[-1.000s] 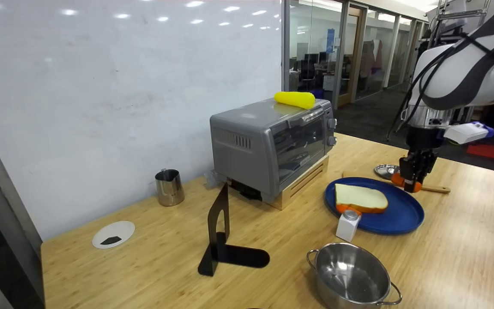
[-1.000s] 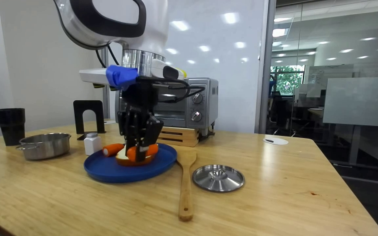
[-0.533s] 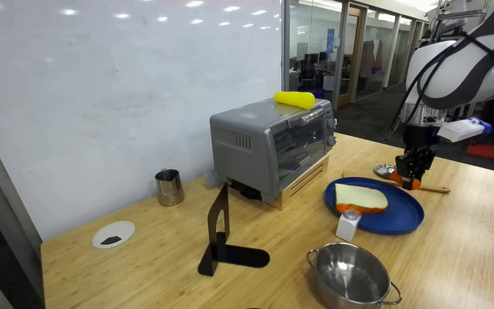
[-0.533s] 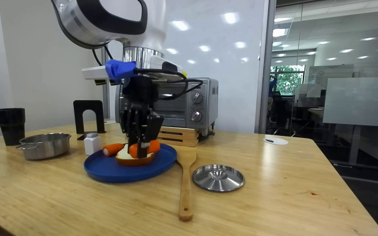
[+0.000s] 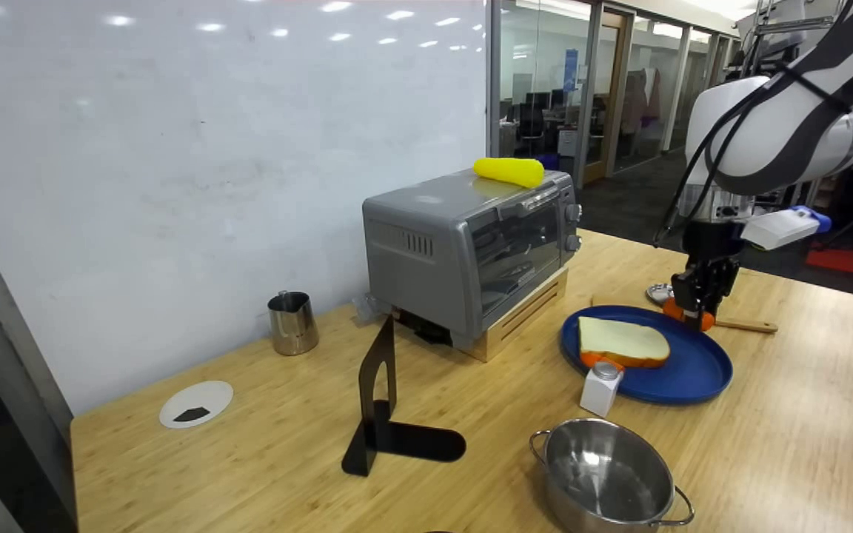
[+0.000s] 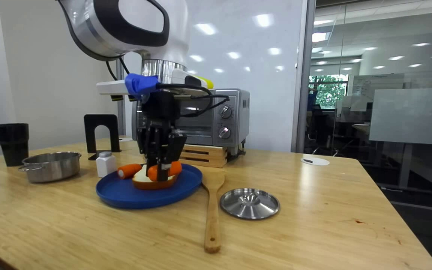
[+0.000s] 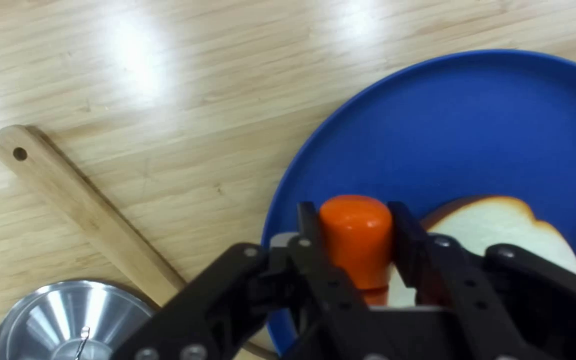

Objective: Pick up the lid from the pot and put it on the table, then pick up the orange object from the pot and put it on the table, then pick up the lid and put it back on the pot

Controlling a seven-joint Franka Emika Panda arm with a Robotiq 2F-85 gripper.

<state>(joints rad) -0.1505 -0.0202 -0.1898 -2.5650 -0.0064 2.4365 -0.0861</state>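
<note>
My gripper (image 5: 693, 314) is shut on an orange carrot-like object (image 7: 355, 240). It holds the object in the air by the blue plate's far edge in an exterior view; in the wrist view the object stands between both fingertips (image 7: 353, 212) over the plate. The exact height is hard to tell. The shiny steel lid (image 6: 249, 203) lies knob up on the wooden table (image 6: 313, 232), beside the wooden spatula; it also shows in the wrist view (image 7: 63, 325). The steel pot (image 6: 54, 170) stands uncovered on the table, away from the gripper; its inside (image 5: 608, 474) looks empty.
The blue plate (image 6: 126, 202) bears a bread slice (image 5: 623, 340) and another orange piece (image 6: 129, 171). A white shaker (image 5: 600, 389) stands between plate and pot. A wooden spatula (image 6: 212, 217), toaster oven (image 5: 426, 259), black bookend (image 5: 378, 414), metal cup (image 5: 293, 326) and black cup (image 6: 12, 144) are around.
My gripper, holding the orange object, has shifted slightly left toward the plate in an exterior view, with the arm above it. The lid, pot and plate have not moved.
</note>
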